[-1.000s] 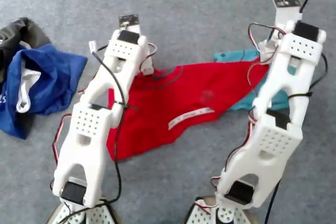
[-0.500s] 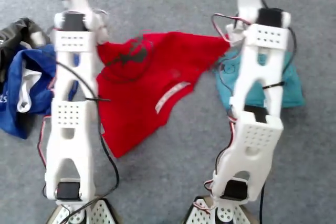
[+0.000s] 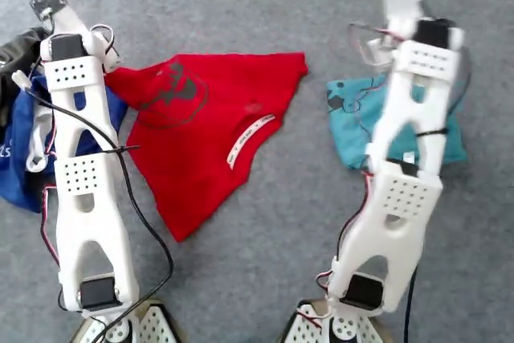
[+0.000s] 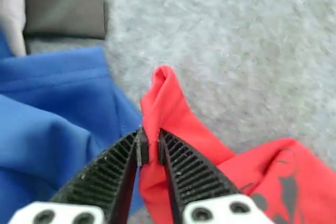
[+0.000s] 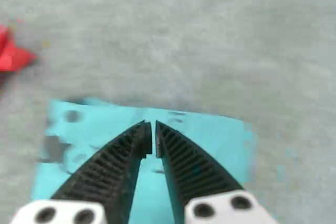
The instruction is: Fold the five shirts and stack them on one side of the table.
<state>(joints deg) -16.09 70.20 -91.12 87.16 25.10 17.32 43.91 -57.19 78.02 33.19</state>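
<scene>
A red shirt (image 3: 205, 122) with a dark print lies spread in the middle of the grey table. My left gripper (image 4: 149, 148) is shut on a folded corner of the red shirt (image 4: 168, 114); in the high view the left gripper (image 3: 108, 66) sits at the shirt's far left corner, beside a blue shirt (image 3: 20, 158). My right gripper (image 5: 154, 129) is shut with nothing in it, hovering over a folded teal shirt (image 5: 210, 145). The teal shirt (image 3: 353, 122) lies partly under the right arm (image 3: 418, 62). The red shirt's right tip (image 5: 10, 56) rests free on the table.
A crumpled blue shirt (image 4: 52, 108) and a dark grey garment (image 3: 20, 46) are piled at the left edge. The dark garment (image 4: 63, 3) lies just beyond the blue one. Bare grey table (image 3: 265, 255) runs along the near side between the arm bases.
Both arms swung the red shirt toward the far side and left, turning it print up. The right gripper let go of its corner and now hangs over the teal shirt. The left still holds.
</scene>
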